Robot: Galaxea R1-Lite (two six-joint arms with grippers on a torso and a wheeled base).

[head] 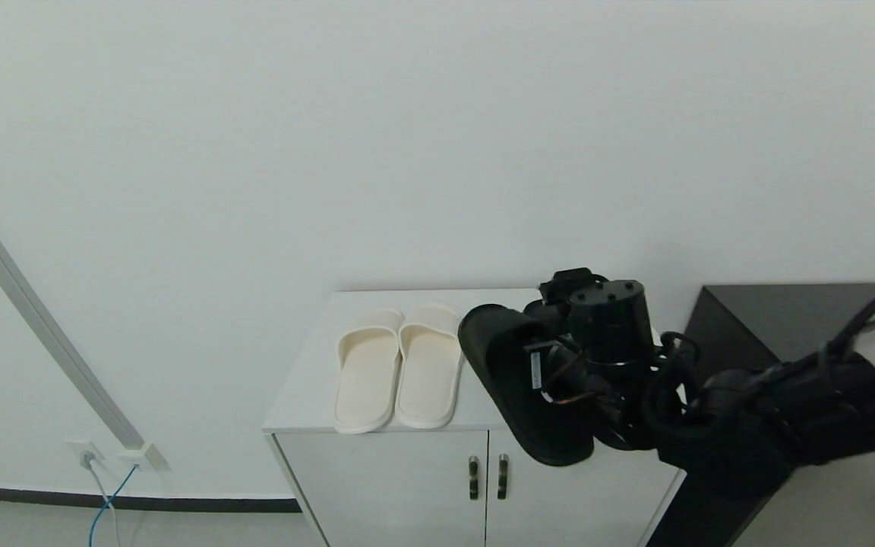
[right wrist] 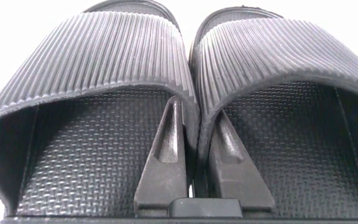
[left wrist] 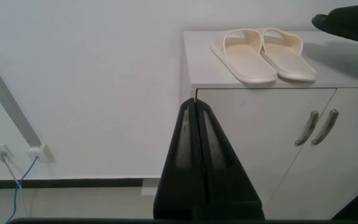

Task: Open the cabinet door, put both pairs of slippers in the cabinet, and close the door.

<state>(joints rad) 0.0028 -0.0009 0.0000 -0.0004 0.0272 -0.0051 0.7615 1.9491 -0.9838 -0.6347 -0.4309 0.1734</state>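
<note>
A pair of cream slippers [head: 398, 368] lies side by side on the white cabinet's top [head: 308, 384], also seen from the left wrist [left wrist: 263, 53]. Both cabinet doors [head: 384, 486] are closed, with two vertical handles [head: 473, 477] meeting at the middle. My right gripper [right wrist: 194, 118] is shut on the touching inner edges of the black slippers [right wrist: 104, 81], one finger inside each. It holds the black pair [head: 525, 387] tilted over the right front of the cabinet top. My left gripper [left wrist: 196, 109] is shut and empty, above the top's level, off the cabinet's front left corner.
A black piece of furniture [head: 779, 311] stands right of the cabinet. A grey conduit [head: 35, 319] runs diagonally down the white wall to outlets with cables [head: 88, 456] at lower left. Open floor lies left of the cabinet.
</note>
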